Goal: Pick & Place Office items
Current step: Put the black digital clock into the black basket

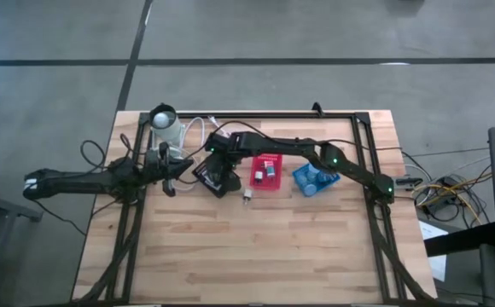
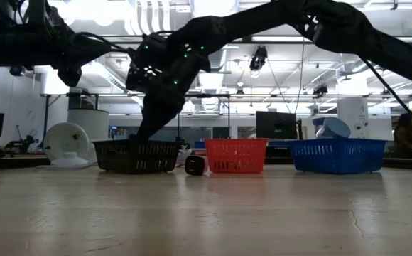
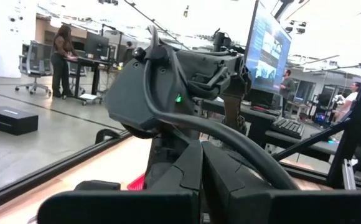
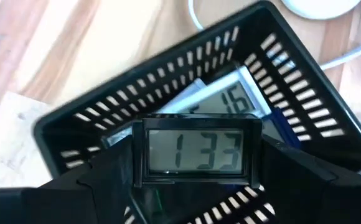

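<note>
Pale wooden surface (image 1: 256,247) seen from above, with three mesh bins in a row across the upper middle of the frame. At the left edge the left arm reaches in, its left gripper (image 1: 170,173) resting near a white lamp (image 1: 164,119), fingers pressed together and holding nothing that shows. Just right of it sits the black bin (image 1: 212,176). The right arm stretches across from the right side, and its right gripper (image 4: 196,163) hangs over this bin, fingers spread wide around a small black digital clock (image 4: 196,149) with a grey display. Beneath it, inside the black bin, lies a second, white-framed display (image 4: 230,93), so at least one office item seems already sorted there. In the centre, the red bin (image 1: 266,170) holds a few small pieces. A small dark object (image 1: 247,197) lies loose on the surface just below the red bin, apparently not yet put away. To the right, the blue bin (image 1: 314,180) contains pale-blue round pieces (image 1: 314,177). Judging by this, the sorting looks nearly finished: the clock is about to go into the black bin, and the loose object remains.
</note>
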